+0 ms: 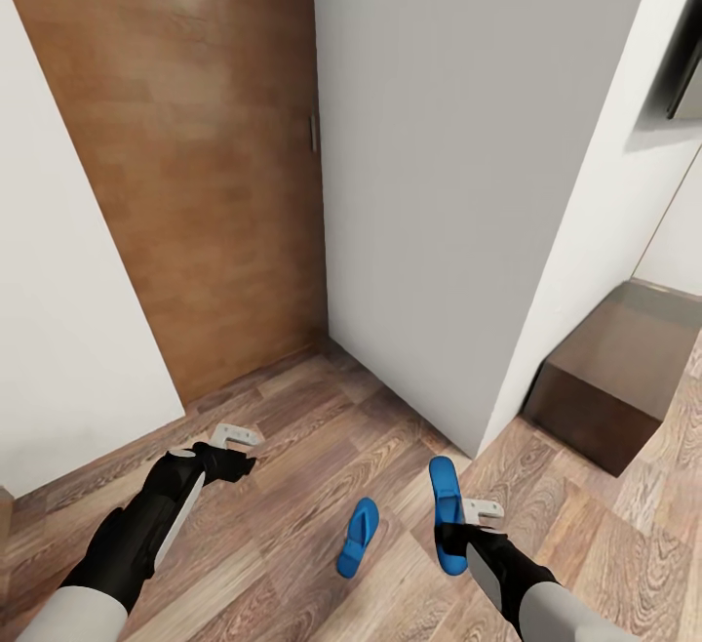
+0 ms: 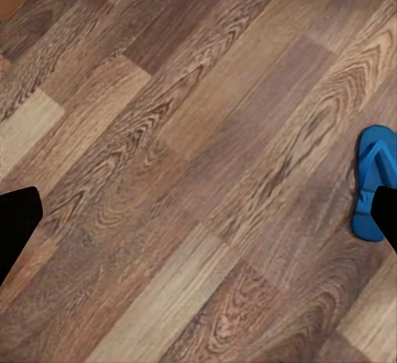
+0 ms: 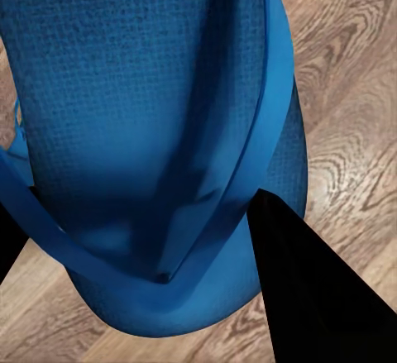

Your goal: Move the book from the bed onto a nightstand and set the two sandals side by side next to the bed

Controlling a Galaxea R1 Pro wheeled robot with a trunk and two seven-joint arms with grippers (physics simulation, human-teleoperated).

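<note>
Two bright blue sandals are close together, the left one on the wood-plank floor point(image 1: 292, 486) and the right one held up in my right gripper. The left sandal point(image 1: 358, 537) point(image 2: 374, 183) lies free. My right gripper point(image 1: 460, 523) is at the right sandal point(image 1: 445, 486), whose sole and thong straps point(image 3: 157, 123) sit very close to the camera. One black finger point(image 3: 310, 297) presses on its edge near the toe, and the gripper looks shut on it. Left of both sandals, my left gripper point(image 1: 237, 447) hangs open over bare floor. A low dark-brown nightstand point(image 1: 609, 379) stands at the right. The book and the bed are out of view.
A brown door point(image 1: 175, 164) stands ahead at the left, between a white wall point(image 1: 58, 330) and a jutting white wall panel point(image 1: 468, 183) whose corner comes down just beyond the sandals. Wood floor runs between the panel and the nightstand.
</note>
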